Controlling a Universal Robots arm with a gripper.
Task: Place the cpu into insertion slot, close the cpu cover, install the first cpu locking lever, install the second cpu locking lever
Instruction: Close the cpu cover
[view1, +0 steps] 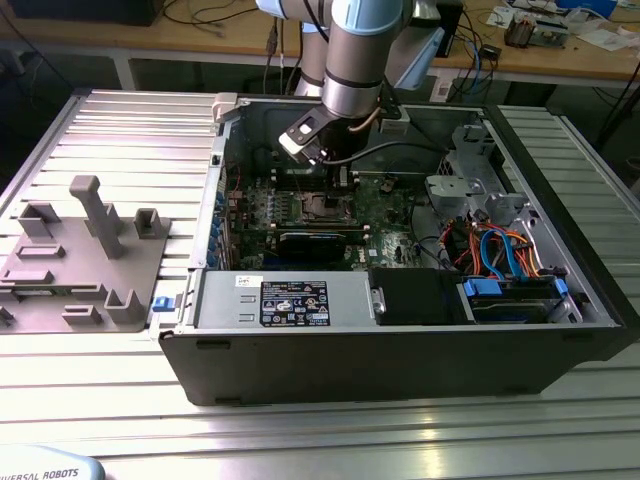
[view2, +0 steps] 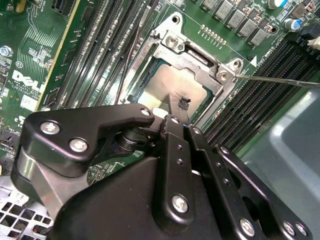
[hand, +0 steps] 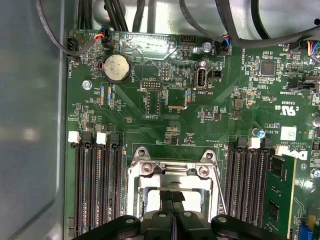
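**Gripper parked on the CPU, cover looks down, one lever sticking out**

In the exterior view the arm (view1: 350, 60) comes in from 12 o'clock and drops into the open computer case (view1: 400, 360), which lies on a slatted metal table (view1: 130, 130). Going by that view's clock face, the insertion slot (view1: 325, 208) sits on the green board at roughly 10 o'clock from the middle of the case. A metal box with a label sticker (view1: 290, 300) is at about 6 o'clock from the slot, and a bunch of orange and blue cables (view1: 500, 250) is off at about 3 o'clock. A grey plastic fixture (view1: 90, 250) sits outside the case at 9 o'clock.

In both wrist views the gripper (view2: 182, 104) (hand: 172, 196) has its two fingers pressed together, with nothing visible between them. The tips are right on, or just above, the top of the cpu (view2: 162, 87); it's hard to call actual contact.

The cpu is seated in the slot, and its dull grey top shows through the cut-out of the cpu cover (view2: 200, 67). The cover looks to be lying flat around the chip.

In the second wrist view a thin metal lever rod (view2: 280, 80) juts from the socket's corner across the memory slots (view2: 270, 100). The first wrist view has a coin battery (hand: 116, 67) further up the board, well apart from the socket.
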